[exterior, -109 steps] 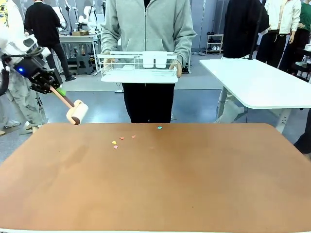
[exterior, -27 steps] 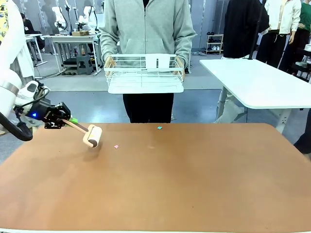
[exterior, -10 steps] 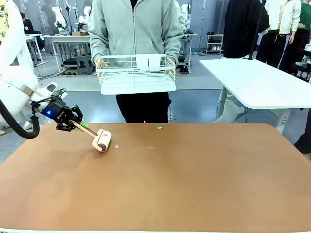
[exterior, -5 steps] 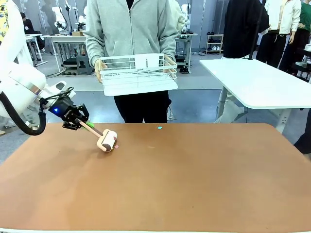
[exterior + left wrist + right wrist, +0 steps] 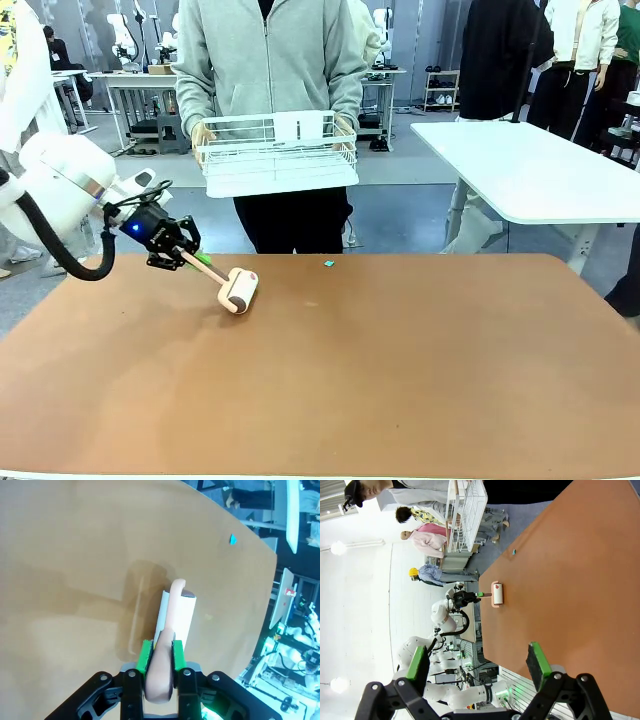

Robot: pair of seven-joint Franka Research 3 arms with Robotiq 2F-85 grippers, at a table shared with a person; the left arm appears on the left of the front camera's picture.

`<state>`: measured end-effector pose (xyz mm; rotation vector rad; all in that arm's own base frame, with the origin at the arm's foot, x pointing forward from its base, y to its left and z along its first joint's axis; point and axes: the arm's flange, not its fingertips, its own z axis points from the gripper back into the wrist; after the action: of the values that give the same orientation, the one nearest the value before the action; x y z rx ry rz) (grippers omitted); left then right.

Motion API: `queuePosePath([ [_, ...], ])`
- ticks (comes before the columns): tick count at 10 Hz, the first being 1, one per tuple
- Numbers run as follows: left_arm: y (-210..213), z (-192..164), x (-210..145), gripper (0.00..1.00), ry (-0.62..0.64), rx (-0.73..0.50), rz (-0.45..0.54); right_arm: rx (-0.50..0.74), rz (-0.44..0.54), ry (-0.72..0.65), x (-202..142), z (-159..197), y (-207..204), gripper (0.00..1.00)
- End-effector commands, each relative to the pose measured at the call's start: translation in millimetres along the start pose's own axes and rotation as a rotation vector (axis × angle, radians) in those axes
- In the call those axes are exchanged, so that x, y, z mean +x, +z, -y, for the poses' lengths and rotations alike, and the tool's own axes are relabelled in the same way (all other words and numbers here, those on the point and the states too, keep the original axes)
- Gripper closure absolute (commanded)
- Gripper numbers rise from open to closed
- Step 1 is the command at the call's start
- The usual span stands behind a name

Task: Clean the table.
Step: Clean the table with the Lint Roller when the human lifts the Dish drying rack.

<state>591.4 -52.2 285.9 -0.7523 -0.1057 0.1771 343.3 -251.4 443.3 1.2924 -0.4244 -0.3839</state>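
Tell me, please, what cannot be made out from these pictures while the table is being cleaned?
1. Front view: the teal scrap on the table is too small to identify.
2. Left wrist view: the underside of the lint roller is hidden by its own drum, so contact with the table is unsure.
3. Front view: the floor of the wire basket is hidden by its near wall and the low angle.
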Motion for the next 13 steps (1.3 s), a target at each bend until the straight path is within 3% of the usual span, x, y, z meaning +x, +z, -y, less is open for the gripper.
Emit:
queuePosePath([
  [1,-51,-19,-29,0.98,0.067,0.104,0.029,0.015,0.002,0.009,-4,-2,0,0.0],
  [3,-69,-7,-43,1.0,0.112,0.073,0.079,0.015,0.002,0.009,-4,-2,0,0.0],
  [8,-108,24,-50,0.97,0.022,0.124,-0.024,0.015,0.002,0.009,-4,-2,0,0.0],
  [11,-124,30,-48,1.0,0.027,0.145,-0.08,0.015,0.002,0.009,-4,-2,0,0.0],
  [13,-131,38,-50,0.96,0.004,0.143,-0.092,0.015,0.002,0.009,-4,-2,0,0.0],
])
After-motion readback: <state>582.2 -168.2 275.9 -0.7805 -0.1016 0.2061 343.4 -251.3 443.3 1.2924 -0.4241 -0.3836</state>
